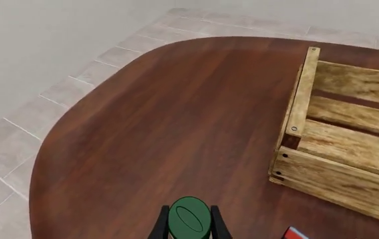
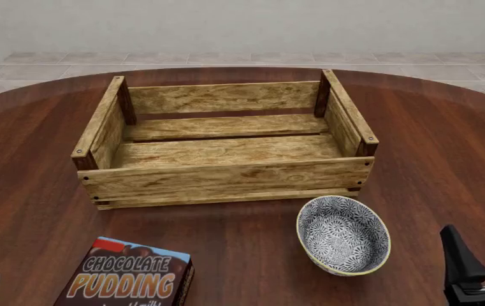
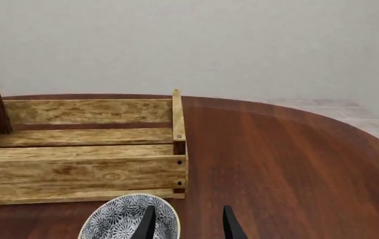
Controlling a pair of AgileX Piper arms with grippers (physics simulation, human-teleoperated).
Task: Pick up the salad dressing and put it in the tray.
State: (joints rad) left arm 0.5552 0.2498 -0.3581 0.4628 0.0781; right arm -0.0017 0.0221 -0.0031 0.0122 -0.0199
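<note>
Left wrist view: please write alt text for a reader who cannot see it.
The left gripper is closed on a bottle with a green cap, above a dark wooden table. One corner of a light wooden crate sits on the table nearby.

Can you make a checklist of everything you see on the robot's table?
Surface: dark wooden table, rounded edge.
Job's things: salad dressing, green cap between the left gripper's fingers; tray holds nothing.
Clutter: chocolate pudding box and patterned bowl in front of the tray.
Grippers: left gripper shut on the bottle; right gripper open beside the bowl, holding nothing.
Cables: nothing seen.
Surroundings: pale tiled floor, plain wall.
</note>
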